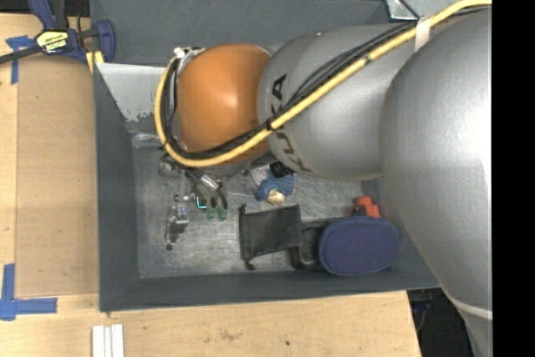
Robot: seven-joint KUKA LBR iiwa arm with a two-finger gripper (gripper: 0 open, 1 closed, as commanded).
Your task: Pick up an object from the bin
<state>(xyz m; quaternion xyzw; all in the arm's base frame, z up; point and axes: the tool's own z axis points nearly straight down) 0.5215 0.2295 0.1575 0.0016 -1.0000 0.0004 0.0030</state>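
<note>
Lying nearest, against the front wall of the grey bin [117, 263], are a blue oval case [359, 247] and, just beside it, a black folded pouch [269, 232]. A small orange piece [365, 206] sits close behind the case. Farther in lie a small blue-and-tan item [274, 190], some green bits [216, 212] and, on the left of the floor, a small metal piece [175, 226]. The jaws hang beneath the orange wrist cover [213, 100], over the green bits and near the metal piece, the likeliest things to be picked. Whether the jaws are open, closed or gripping anything cannot be told.

Risks, as judged: things this small and low may slip out or be missed outright, and the bulky arm [351, 104] could nudge the pouch. The cover and arm mask the far and right floor, so anything lying there goes unseen. What the green bits are is hard to make out.
</note>
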